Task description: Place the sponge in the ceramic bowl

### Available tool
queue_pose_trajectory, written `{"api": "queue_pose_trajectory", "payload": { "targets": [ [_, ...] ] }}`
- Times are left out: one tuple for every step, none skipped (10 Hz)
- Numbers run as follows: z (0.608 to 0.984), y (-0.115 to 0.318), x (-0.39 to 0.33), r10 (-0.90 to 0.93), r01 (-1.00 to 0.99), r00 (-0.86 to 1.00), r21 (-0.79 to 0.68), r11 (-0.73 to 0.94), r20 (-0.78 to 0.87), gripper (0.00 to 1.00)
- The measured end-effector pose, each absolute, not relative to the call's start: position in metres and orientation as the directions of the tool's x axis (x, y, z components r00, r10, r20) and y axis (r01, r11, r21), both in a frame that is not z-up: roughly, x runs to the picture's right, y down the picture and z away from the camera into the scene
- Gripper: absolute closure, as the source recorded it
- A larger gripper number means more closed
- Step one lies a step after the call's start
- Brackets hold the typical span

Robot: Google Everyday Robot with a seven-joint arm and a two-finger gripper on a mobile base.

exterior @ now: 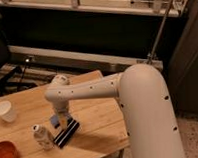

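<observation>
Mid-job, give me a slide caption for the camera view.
Open gripper poised at the sponge beside a striped black block; ceramic bowl at the table corner, lower left of frame.

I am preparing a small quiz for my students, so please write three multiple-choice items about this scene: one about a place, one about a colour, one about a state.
1. Where is the gripper?
A) low over the table, at the sponge beside the black striped block
B) raised high above the table
C) over the floor

2. What colour is the ceramic bowl?
A) green
B) red-orange
C) white

3. How is the white cup placed?
A) on its side
B) upside down
C) upright

Answers:
1 A, the arm bends down and ends right at the sponge.
2 B, the bowl at the table's near left corner looks red-orange.
3 C, its open mouth faces up.
</observation>
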State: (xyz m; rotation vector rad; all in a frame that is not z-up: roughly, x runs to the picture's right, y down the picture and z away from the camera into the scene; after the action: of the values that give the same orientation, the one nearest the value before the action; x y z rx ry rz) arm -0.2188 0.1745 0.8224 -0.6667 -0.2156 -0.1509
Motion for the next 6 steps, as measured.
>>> {"api": "queue_pose_trajectory", "payload": {
  "targets": [
    [0.825, 0.171, -0.22, -0.049, 0.177, 0.974, -0.606, 0.776, 0.222, 0.2],
    [0.825, 0.167, -0.224, -0.022, 0.142, 0.98, -0.618, 0.773, 0.198, 0.2],
    [0.827, 0.164, -0.229, 0.0, 0.111, 0.985, -0.626, 0.772, 0.175, 0.2],
    [0.829, 0.163, -0.231, 0.014, 0.088, 0.988, -0.632, 0.77, 0.155, 0.2],
    [0.831, 0.164, -0.233, 0.028, 0.069, 0.99, -0.638, 0.767, 0.141, 0.2],
    [0.833, 0.165, -0.234, 0.037, 0.057, 0.991, -0.643, 0.764, 0.132, 0.2]
  ]
}}
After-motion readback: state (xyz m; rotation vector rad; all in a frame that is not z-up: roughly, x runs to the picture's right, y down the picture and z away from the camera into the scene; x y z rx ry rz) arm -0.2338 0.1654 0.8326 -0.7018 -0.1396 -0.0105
